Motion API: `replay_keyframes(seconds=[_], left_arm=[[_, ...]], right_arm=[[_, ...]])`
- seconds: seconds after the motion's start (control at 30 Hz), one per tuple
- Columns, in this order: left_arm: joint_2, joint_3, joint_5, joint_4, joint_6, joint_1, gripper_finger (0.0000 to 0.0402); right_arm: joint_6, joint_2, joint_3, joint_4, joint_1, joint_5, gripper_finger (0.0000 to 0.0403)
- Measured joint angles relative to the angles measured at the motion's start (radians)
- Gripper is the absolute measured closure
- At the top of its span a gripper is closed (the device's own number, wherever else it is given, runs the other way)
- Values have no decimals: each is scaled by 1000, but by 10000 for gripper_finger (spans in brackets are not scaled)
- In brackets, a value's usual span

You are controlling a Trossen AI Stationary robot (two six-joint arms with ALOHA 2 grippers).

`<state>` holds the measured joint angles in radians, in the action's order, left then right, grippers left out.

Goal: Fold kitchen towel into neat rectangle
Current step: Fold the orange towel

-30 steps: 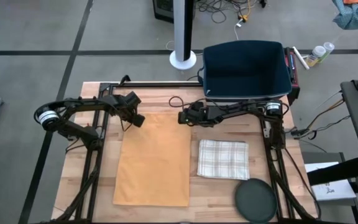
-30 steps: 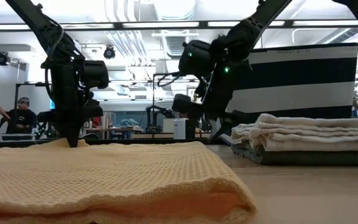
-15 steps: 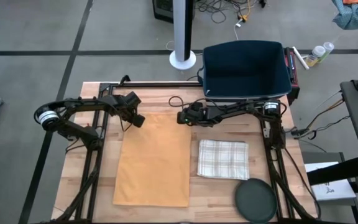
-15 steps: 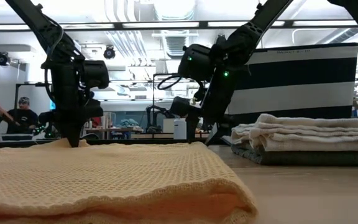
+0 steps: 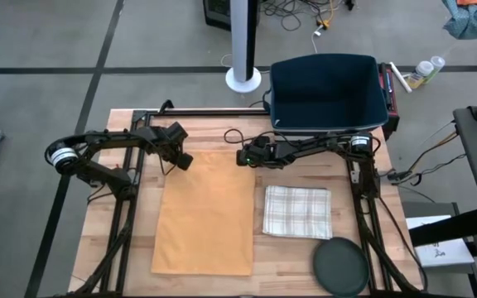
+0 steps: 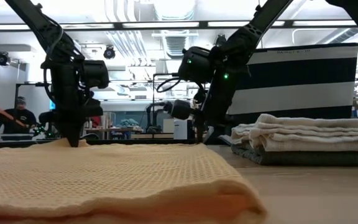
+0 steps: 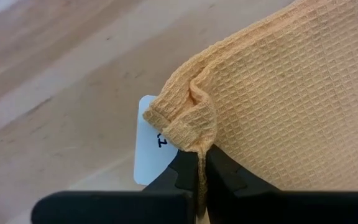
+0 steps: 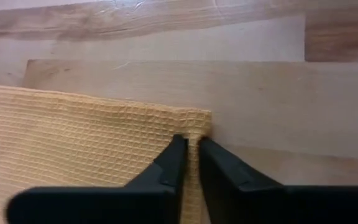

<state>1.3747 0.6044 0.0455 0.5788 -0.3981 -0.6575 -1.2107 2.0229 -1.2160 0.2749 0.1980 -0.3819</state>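
High view: the yellow towel [image 5: 204, 212] lies flat on the worktop [image 5: 296, 252], beside a folded checked towel [image 5: 297, 212]. Low view: the right gripper [image 6: 199, 138] has dropped onto the towel's far corner since the earlier frame. Left wrist view: left gripper [image 7: 201, 177] fingers clamped on a bunched corner. Right wrist view: fingers [image 8: 169, 163], earlier apart, now pinch the towel edge.

Grey concrete floor [image 5: 48, 50] surrounds the wooden bench [image 5: 296, 248], dark seams crossing it. At twelve o'clock a white pole on a round base [image 5: 244, 79] stands beside tangled cables [image 5: 305, 16]. From table level, fluorescent strips [image 6: 154, 25] run along the ceiling, and at nine o'clock a person [image 6: 18, 118] moves in the workshop.
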Motion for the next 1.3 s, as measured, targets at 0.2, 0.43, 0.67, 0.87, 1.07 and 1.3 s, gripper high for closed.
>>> replay_keyframes(seconds=[0.2, 0.43, 0.67, 0.87, 1.07, 1.3], left_arm=[[-86, 0, 9, 21, -3, 1, 400], [-277, 0, -11, 85, 4, 14, 401], [-490, 0, -39, 111, 39, 17, 401], [-648, 0, -65, 172, 42, 24, 401], [-800, 0, -120, 273, 28, 50, 401], [-928, 1, -263, 308, -71, 101, 401]], right_arm=[[43, -36, 5, 5, -38, -45, 396], [138, -108, 3, 3, -62, -81, 400], [267, -207, 0, 7, -60, -137, 402], [409, -320, 13, 3, -81, -181, 402], [496, -407, 62, -22, -141, -220, 403], [599, -431, 111, -167, -260, -215, 403]])
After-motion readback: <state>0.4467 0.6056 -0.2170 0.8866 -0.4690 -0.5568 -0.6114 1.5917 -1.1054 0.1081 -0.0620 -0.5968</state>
